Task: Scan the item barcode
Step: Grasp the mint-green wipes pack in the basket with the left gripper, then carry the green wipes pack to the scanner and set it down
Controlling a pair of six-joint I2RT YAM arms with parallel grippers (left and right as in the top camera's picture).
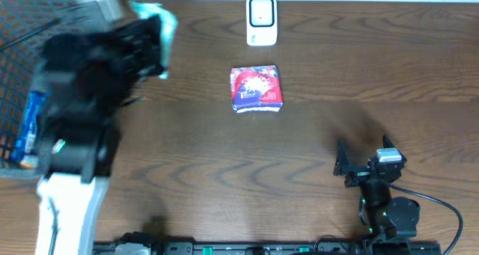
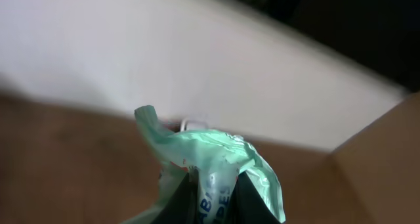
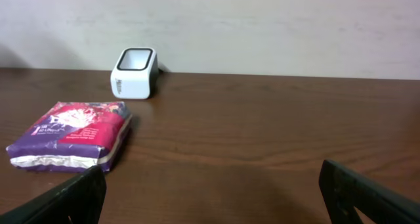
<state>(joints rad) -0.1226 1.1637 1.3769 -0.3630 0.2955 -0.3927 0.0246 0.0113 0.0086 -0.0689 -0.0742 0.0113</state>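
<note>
Clamped in the left gripper (image 2: 213, 201) — a pale green packet (image 2: 216, 155) at the far left of the table (image 1: 299, 143), its blue lettering too blurred to read. Flat before the white scanner (image 1: 261, 19), a purple-and-red packet (image 1: 257, 88); right gripper (image 3: 213, 194) spread wide, empty.

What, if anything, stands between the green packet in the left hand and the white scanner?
Nothing visible. Only bare table lies between the green packet and the scanner; the purple packet sits nearer the robot, off that line.
</note>
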